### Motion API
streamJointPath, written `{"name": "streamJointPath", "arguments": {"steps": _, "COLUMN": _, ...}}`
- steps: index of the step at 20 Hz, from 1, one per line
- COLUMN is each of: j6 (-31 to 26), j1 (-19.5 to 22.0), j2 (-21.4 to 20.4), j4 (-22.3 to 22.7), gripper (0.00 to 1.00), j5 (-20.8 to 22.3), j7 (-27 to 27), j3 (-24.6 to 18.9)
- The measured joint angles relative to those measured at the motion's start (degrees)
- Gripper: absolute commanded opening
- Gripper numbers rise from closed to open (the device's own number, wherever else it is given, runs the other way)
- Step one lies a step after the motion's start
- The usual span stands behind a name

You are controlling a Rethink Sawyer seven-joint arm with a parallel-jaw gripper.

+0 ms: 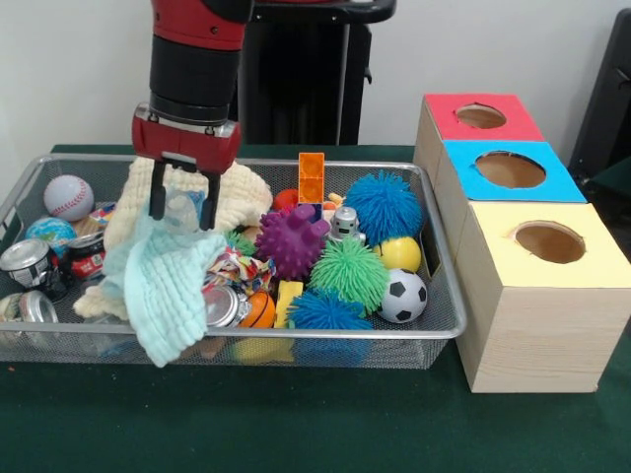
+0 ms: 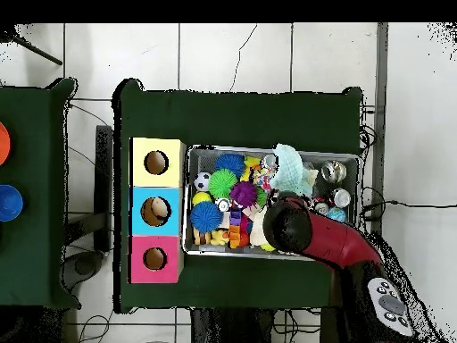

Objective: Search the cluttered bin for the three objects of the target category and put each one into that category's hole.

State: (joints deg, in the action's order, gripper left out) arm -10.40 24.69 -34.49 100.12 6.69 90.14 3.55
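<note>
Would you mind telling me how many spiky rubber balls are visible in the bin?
5: a blue one at the back right, a purple one in the middle, a green one right of it, another blue one at the front, a second green one partly hidden left of the purple one. Clutter may hide more.

Robot lab test station

A green-clothed tabletop [image 1: 296, 424] on a white tiled floor [image 2: 232, 54] carries a wire bin [image 1: 439, 330] of toys and a row of colour-topped sorting boxes [image 1: 537, 325], with loose cables [image 2: 80, 304] trailing alongside.
</note>
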Motion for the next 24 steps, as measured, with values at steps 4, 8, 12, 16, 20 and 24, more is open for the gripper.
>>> {"name": "streamJointPath", "arguments": {"steps": 4, "j6": -3.25, "j1": 0.94, "j2": 0.04, "j4": -0.49, "gripper": 1.00, "j5": -1.00, "j7": 0.00, "j3": -0.74}}
{"name": "streamJointPath", "arguments": {"steps": 8, "j6": -4.23, "j1": 1.87, "j2": 0.32, "j4": -1.08, "gripper": 1.00, "j5": -1.67, "j7": 0.00, "j3": -1.14}}
{"name": "streamJointPath", "arguments": {"steps": 12, "j6": -4.25, "j1": 0.48, "j2": 0.57, "j4": -1.77, "gripper": 1.00, "j5": -1.78, "j7": 0.01, "j3": 0.43}}
{"name": "streamJointPath", "arguments": {"steps": 16, "j6": -4.25, "j1": -2.87, "j2": 0.57, "j4": -2.23, "gripper": 1.00, "j5": -2.36, "j7": 0.01, "j3": 3.53}}
{"name": "streamJointPath", "arguments": {"steps": 20, "j6": -4.25, "j1": -4.38, "j2": 0.60, "j4": -2.25, "gripper": 1.00, "j5": -3.59, "j7": 0.04, "j3": 4.55}}
{"name": "streamJointPath", "arguments": {"steps": 24, "j6": -4.23, "j1": -4.85, "j2": 0.85, "j4": -2.26, "gripper": 1.00, "j5": -6.01, "j7": 0.04, "j3": 4.69}}
